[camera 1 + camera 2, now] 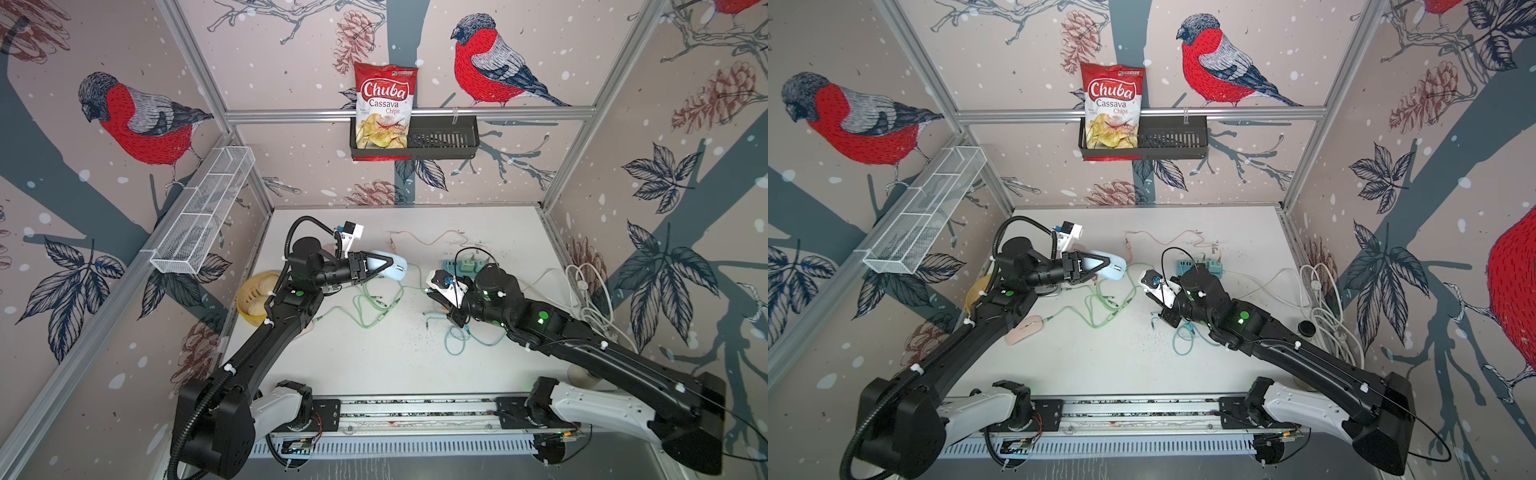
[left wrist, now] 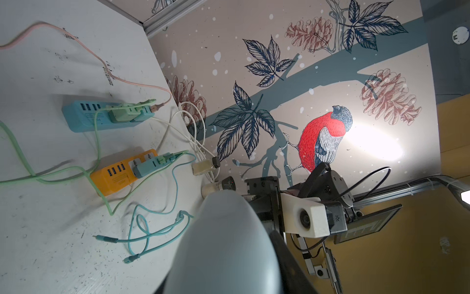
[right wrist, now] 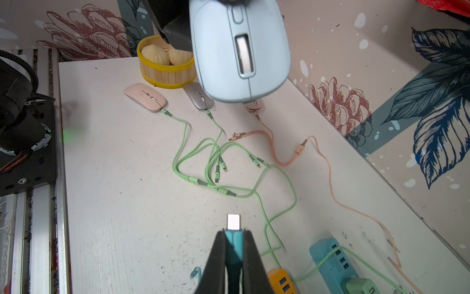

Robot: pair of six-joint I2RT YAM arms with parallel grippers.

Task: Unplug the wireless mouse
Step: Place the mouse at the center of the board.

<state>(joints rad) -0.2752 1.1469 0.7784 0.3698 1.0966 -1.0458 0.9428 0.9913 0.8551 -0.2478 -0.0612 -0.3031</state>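
The light blue wireless mouse (image 1: 398, 270) hangs above the table's back middle, with my left gripper (image 1: 380, 268) shut on its sides. In the left wrist view its rounded back (image 2: 223, 241) fills the lower middle. The right wrist view shows its wheel side (image 3: 241, 51), and no cable runs to it. My right gripper (image 3: 234, 233) is shut on a teal cable plug (image 3: 232, 241), high over the table and well short of the mouse. The plug's bare metal tip (image 3: 233, 221) sticks out past the fingertips. The teal cable (image 1: 455, 345) loops on the table below the right arm.
A pink mouse (image 3: 145, 98) and a silver mouse (image 3: 198, 98) lie plugged into green cables (image 3: 211, 157) beside a yellow basket of buns (image 3: 165, 73). A blue power strip (image 2: 84, 117), an orange one (image 2: 119, 173) and white cords (image 1: 590, 299) crowd the right side.
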